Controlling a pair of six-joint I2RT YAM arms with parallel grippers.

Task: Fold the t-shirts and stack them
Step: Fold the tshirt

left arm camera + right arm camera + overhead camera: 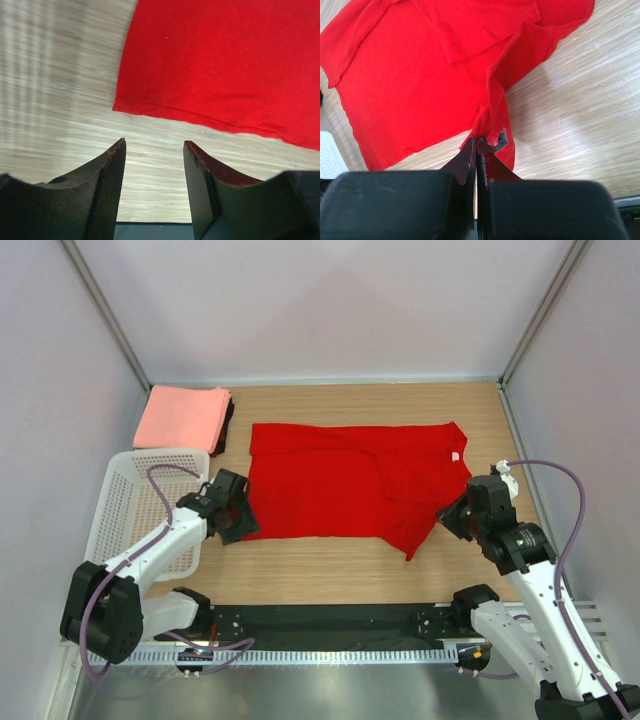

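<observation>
Your right gripper clamps an edge fold of the red t-shirt, likely for folding over | left gripper parted, empty, just off its hem corner | shirt lies flat between both.

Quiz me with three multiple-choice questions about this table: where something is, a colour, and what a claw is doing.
1. Where is the pink folded stack? A far left corner; B near right corner; C dead centre.
2. What colour is the spread-out shirt? A blue; B red; C white.
3. What is the right claw doing? A hanging open; B pinching the shirt; C lifting the pink stack.
Answers: 1 A, it lies far back on the left; 2 B, plainly red; 3 B, its tips are shut on a red fold.
</observation>
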